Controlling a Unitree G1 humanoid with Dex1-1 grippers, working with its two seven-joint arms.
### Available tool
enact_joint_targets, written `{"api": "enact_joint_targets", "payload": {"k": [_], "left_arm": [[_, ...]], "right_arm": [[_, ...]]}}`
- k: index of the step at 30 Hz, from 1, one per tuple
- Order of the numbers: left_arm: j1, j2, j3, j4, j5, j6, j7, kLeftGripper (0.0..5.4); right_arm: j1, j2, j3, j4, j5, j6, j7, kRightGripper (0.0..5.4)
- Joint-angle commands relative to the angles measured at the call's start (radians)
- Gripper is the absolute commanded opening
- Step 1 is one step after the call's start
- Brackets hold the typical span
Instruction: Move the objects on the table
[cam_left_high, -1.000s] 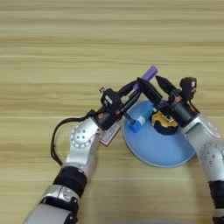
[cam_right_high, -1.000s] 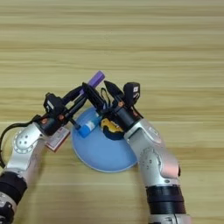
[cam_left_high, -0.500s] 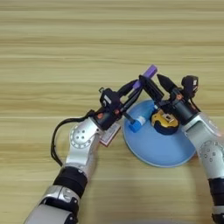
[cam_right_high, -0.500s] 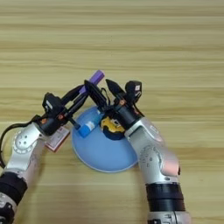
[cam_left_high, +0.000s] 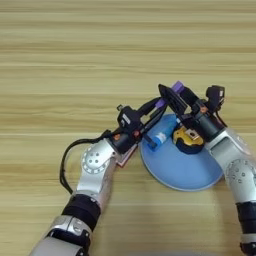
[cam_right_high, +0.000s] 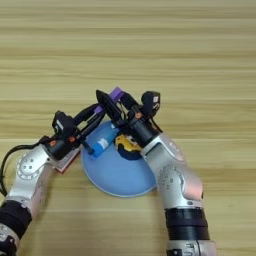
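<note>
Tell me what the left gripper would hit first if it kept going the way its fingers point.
Probably the purple bar or the right gripper closing on it: the left gripper points up-right at them, though depth is unclear.

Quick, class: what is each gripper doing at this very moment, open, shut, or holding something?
Left gripper: at the purple bar above the blue plate's far rim; grip cannot be told.
Right gripper: still wide open, closing on the purple bar.

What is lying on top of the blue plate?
On the blue plate lie a blue-and-white tube and the yellow-and-black tape measure. The right claw covers part of the tape measure.
</note>
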Motion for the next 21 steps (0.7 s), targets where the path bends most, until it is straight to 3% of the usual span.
{"api": "enact_joint_targets", "payload": {"k": [1,21], "left_arm": [[0.004,0.002,-0.002,0.005,0.009,-0.005,-0.009,0.72],[0.002,0.004,0.001,0.013,0.011,-0.008,-0.006,0.72]], "right_arm": [[-0.016,0.003,-0.006,0.004,0.012,0.013,0.000,4.10],[-0.015,0.008,-0.015,-0.006,0.020,0.031,0.002,2.04]]}}
